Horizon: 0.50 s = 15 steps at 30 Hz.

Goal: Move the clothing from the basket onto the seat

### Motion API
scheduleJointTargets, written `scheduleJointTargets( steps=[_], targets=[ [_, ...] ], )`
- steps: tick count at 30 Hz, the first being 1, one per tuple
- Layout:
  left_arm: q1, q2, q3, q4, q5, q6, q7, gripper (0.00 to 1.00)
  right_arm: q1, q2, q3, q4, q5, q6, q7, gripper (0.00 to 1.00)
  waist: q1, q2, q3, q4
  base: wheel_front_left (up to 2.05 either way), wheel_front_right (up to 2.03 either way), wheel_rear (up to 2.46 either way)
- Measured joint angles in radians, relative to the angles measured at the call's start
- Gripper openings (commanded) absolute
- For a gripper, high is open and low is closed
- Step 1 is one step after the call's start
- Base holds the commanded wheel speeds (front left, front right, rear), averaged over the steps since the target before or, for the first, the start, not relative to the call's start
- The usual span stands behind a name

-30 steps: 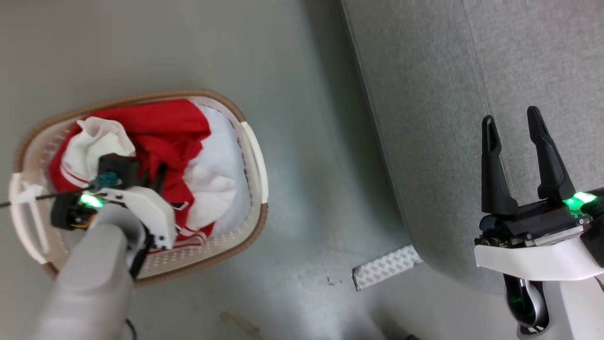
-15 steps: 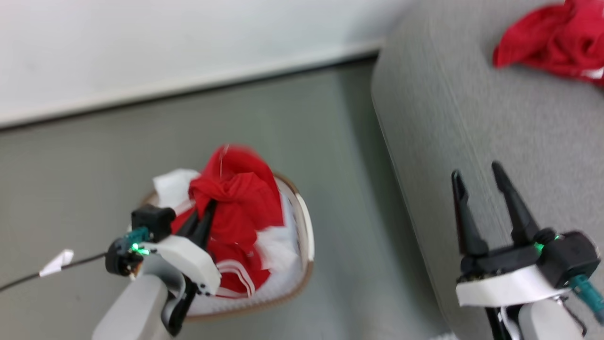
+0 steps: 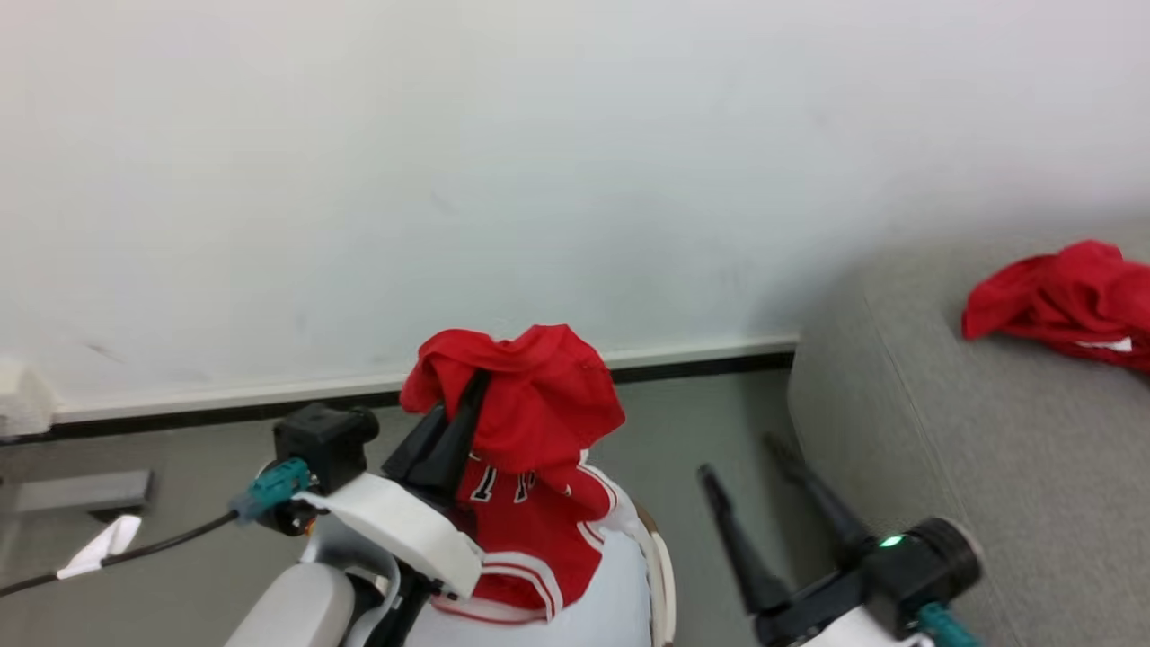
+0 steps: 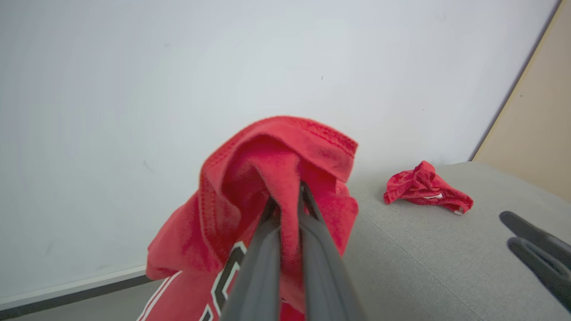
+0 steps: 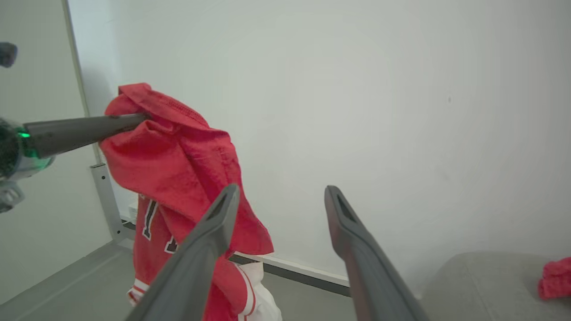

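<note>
A red garment (image 3: 530, 404) is pinched by the left gripper (image 3: 474, 388) above the basket (image 3: 662, 575), while the right gripper (image 3: 738, 456) is held spread open

Left gripper (image 3: 473, 388): raised, fingers pinched together on the clothing (image 3: 539, 404). Right gripper (image 3: 741, 458): raised, fingers spread apart.

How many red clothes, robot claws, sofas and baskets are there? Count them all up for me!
Red clothes: 2, the jersey pinched in the left claw and the bundle lying on the sofa
Claws: 2, the left claw shut, the right claw open
Sofas: 1
Baskets: 1, the basket
Total: 6
</note>
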Motion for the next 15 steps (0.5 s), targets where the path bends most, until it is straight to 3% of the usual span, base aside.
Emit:
scheduleJointTargets(
  steps=[8, 15],
  targets=[
    [0.048, 0.017, -0.034, -0.227, 0.003, 0.048, 0.102, 0.0, -0.104, 0.001, 0.192, 0.037, -0.018, 0.0, 0.0, 1.0, 0.0003, 0.0, -0.039, 0.024, 0.0, 0.0, 0.0],
    [0.065, 0.016, -0.087, -0.313, 0.009, 0.046, 0.147, 0.0, -0.182, 0.002, 0.264, 0.121, -0.057, 0.0, 0.0, 1.0, 0.0005, 0.0, -0.033, 0.023, 0.0, 0.0, 0.0]
  ],
)
